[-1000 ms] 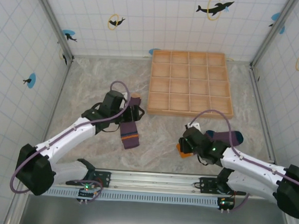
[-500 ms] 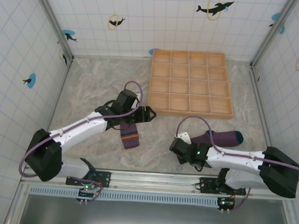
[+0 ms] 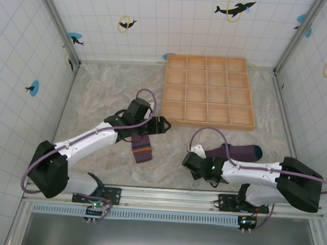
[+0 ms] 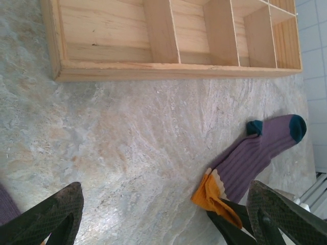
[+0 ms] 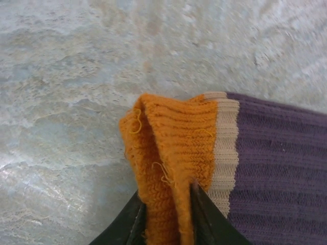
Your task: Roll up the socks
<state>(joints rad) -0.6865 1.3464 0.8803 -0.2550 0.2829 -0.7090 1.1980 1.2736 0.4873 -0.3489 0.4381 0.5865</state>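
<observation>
Right gripper (image 3: 190, 161) low over the stone-patterned table (image 3: 99, 91) near the front edge, fingers (image 5: 127, 224) closing on the orange cuff of the right-hand sock (image 3: 236, 152). Cuff bunched into an upright fold between them, seen close in the right wrist view. Past the cuff, a cream band, then the ribbed purple body flat on the table, stretching off to the right and ending in a teal toe. Further in and to the left, the left-hand sock (image 3: 141, 148), purple with an orange stripe toward its near end, flat on the table and partly under the left arm. Left gripper (image 3: 162, 124) just beyond it, spread wide with nothing between the fingers, above bare table beside the front left corner of the wooden tray (image 3: 208, 124). Tray divided into a grid of compartments, set toward the far right. Tiled walls with dolphin stickers (image 3: 235, 7) behind.
</observation>
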